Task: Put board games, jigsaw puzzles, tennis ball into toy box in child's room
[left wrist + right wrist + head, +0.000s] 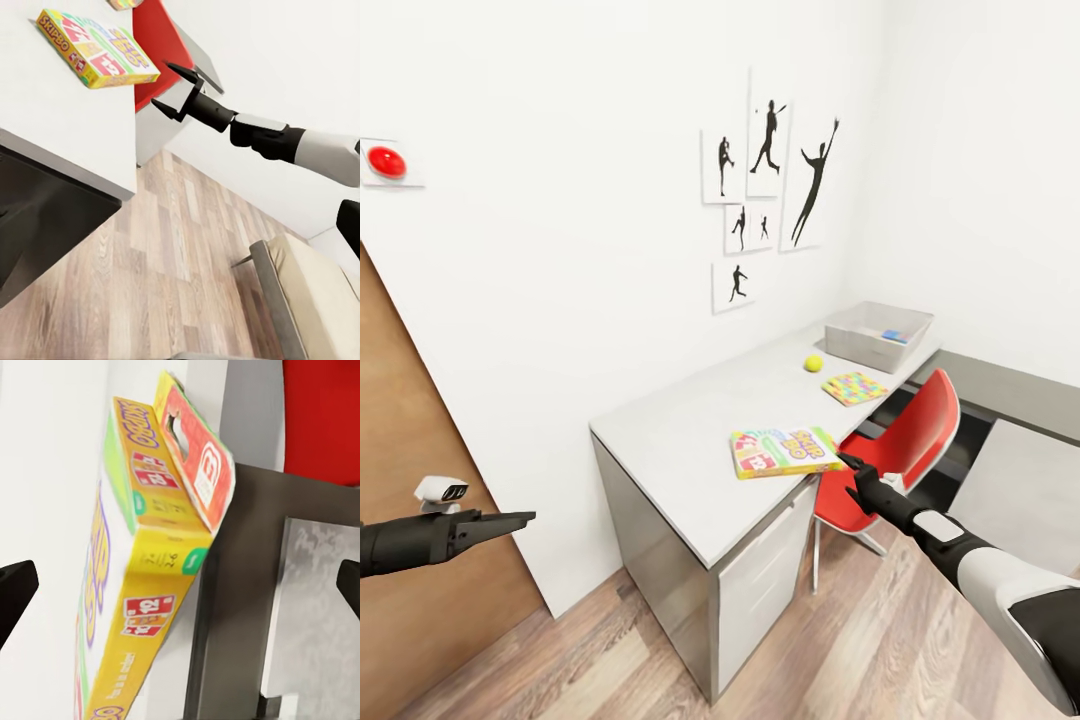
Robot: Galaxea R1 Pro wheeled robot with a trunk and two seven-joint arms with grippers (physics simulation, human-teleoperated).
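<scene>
- The table [690,440] has a light-grey top over white drawers; a lower dark-grey section is joined at its far end.
- A game box [785,451] printed SKIP-BO is laid flat at the front edge, one corner past it.
- A puzzle square [854,387] is laid farther along that edge.
- A tennis ball [814,363] is set just beside the grey bin [860,340] at the far end.

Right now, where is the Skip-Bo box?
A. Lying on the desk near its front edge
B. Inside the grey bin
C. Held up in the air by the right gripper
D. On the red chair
A. The Skip-Bo box lies flat on the desk near its front edge, with the open right gripper just beside it, not gripping it.
</scene>
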